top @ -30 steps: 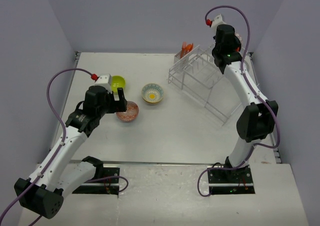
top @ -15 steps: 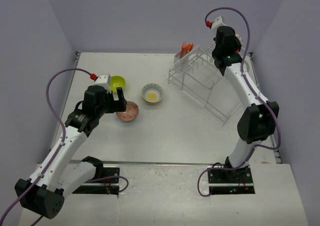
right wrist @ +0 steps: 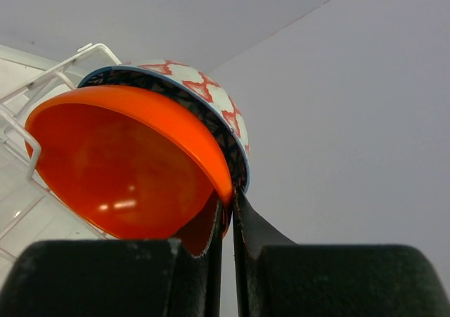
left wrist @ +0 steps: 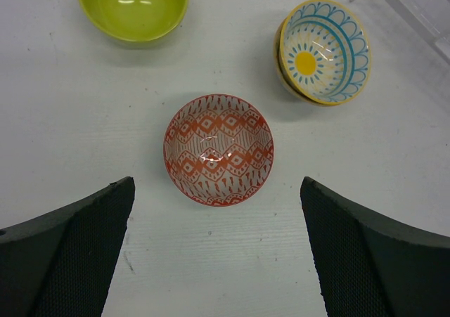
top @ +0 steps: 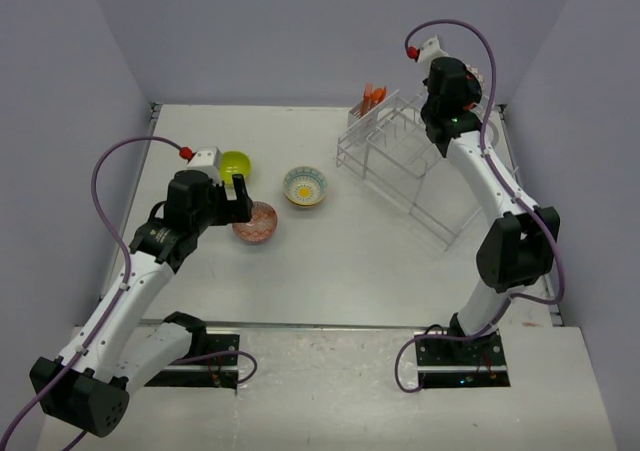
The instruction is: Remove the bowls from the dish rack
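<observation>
Judging the step in hand as the pick of another bowl out of the dish rack (top: 395, 149): pinching the rim of the plain orange bowl (right wrist: 119, 162) with the right gripper (right wrist: 226, 225), with jaws pressed almost flat together on that thin edge, up at the far right corner of the rack. Noting a second bowl (right wrist: 211, 92), white with red marks and a dark blue rim, nesting tight behind the orange one against the rack's wire; not being able to tell about a catch on that second rim as well. Counting three bowls out on the table (top: 350, 261) to the left of the rack: the yellow-centred bowl (left wrist: 323, 50) nearest the rack, the lime green bowl (left wrist: 132, 8) further left, the red patterned bowl (left wrist: 219, 150) furthest off. Hanging the left gripper (left wrist: 216, 190) spread wide and empty above the red patterned bowl, touching nothing. Passing over the orange utensils (top: 374, 95) at the rack's far left corner, as no part of the job. Reckoning the task about half done. Needing next, most likely, a slow lift up and clear of the wires, parting the orange bowl from its neighbour, then a carry leftward from the rack to bare table beside the other three; risking a dragged or toppled second bowl by lifting too fast.
</observation>
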